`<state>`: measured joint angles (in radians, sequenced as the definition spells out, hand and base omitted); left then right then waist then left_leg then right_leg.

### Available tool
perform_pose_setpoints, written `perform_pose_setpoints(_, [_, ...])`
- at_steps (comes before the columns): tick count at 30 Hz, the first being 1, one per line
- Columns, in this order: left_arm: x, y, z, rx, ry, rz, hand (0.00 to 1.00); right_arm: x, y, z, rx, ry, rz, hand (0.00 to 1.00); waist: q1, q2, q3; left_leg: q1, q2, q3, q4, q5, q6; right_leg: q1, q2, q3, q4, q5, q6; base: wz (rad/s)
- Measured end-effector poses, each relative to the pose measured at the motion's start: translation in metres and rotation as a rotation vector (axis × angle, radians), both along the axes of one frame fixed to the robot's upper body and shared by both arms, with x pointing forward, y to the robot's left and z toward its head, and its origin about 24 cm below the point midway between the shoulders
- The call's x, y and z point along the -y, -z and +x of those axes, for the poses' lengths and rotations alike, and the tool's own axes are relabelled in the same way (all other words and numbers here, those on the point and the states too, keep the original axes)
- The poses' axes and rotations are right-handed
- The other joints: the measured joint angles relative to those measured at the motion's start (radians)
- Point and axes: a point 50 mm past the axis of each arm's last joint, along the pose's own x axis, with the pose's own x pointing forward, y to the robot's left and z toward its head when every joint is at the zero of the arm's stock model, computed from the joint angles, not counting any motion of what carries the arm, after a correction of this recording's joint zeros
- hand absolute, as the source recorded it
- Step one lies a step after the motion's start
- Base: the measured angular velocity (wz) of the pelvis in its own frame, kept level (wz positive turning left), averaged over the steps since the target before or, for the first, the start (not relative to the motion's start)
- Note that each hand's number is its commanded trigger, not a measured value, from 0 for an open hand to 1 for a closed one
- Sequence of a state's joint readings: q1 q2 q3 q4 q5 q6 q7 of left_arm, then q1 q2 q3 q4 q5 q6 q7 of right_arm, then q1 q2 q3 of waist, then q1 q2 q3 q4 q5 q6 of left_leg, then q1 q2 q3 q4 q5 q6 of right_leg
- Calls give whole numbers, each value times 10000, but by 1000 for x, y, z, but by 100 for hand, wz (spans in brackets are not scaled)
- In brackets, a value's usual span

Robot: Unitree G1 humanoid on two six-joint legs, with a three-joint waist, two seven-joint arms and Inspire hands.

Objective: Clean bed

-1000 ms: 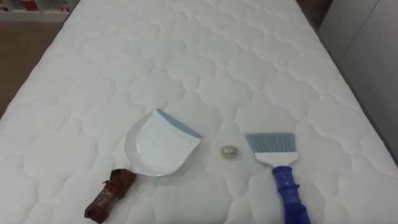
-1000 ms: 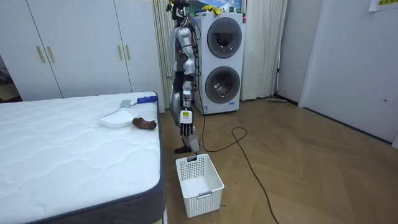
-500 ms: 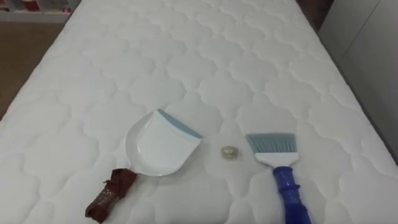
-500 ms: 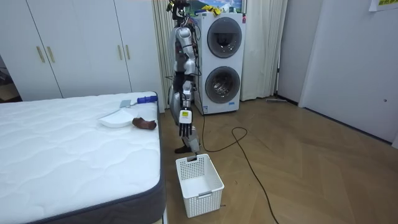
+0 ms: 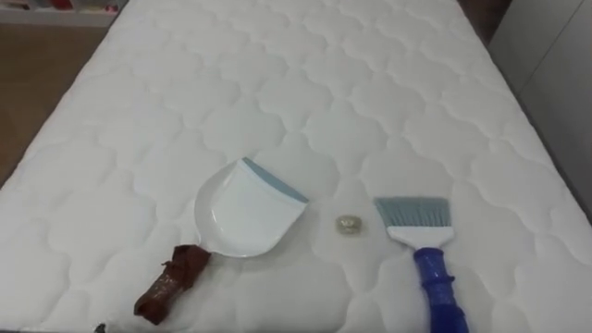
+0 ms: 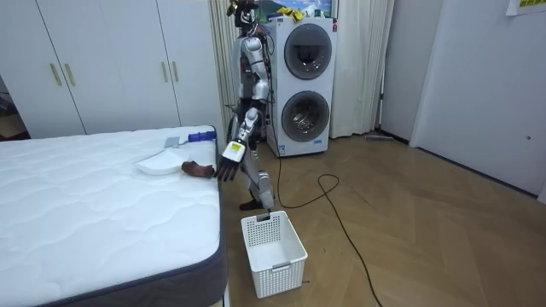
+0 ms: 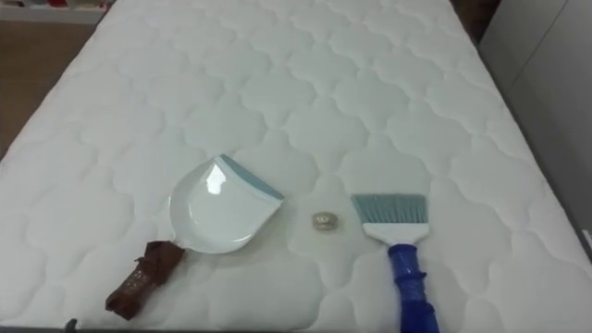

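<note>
**Desk:** Where's the left robot hand [image 6: 227, 167] right now?

**Me:** In the room view I have it held out at the near edge of the bed [image 5: 305, 83], fingers slack and straight, carrying nothing. A white slatted basket [image 6: 274, 248] stands on the floor by the robot's feet.

**Desk:** What lies closest to it?

**Me:** The brown handle [image 5: 172, 283] of the dustpan [image 5: 248, 211]. It rests on the mattress close to the near edge, on the robot's left, just ahead of that hand. Its long axis runs from near-left to far-right, with the free end toward the hand, so I judge the left arm the natural one for it.

**Desk:** And the mess?

**Me:** One small pale scrap [image 5: 349, 224], just right of the white pan, near its blue-grey lip but apart from it. The lip faces far-right, past the scrap rather than straight at it.

**Desk:** The brush [image 5: 424, 254]?

**Me:** It's on the robot's right, blue handle pointing back at the robot and grey bristles away. It sits just right of the scrap without touching. I'd leave that one for the right arm. Beyond it the quilted mattress runs on.
</note>
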<state>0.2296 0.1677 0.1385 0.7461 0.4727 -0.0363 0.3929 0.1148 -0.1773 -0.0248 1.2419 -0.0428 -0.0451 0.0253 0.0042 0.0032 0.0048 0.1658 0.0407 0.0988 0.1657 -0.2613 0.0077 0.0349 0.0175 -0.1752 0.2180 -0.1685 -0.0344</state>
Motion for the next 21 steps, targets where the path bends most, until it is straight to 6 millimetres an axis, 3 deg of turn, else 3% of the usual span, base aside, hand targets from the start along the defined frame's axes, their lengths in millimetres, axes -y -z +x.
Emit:
perform_pose_setpoints(2, [-2,-16,18,1286,0,442,0,2,-1,0,70,-41,-38,0,22,21,-7,3,0,-8,-3,2,-2,2,-3,-1,-7,2,-2,0])
perform_pose_setpoints(8, [4,-40,41,3329,349,890,0,5,-3,7,560,171,44,0,-6,103,-44,21,-5,-49,-12,2,-1,17,5,-13,-30,4,2,-3])
perform_pose_setpoints(15, [14,-51,54,4156,909,770,0,1,-3,10,741,155,341,0,-254,0,-46,12,-2,-209,-9,2,-1,155,-13,-221,-158,13,2,10])
perform_pose_setpoints(21, [21,-58,65,4718,1140,824,0,-1,-3,10,899,789,651,0,-266,-44,-43,4,-2,-216,-5,2,-2,150,15,-178,-184,14,0,0])
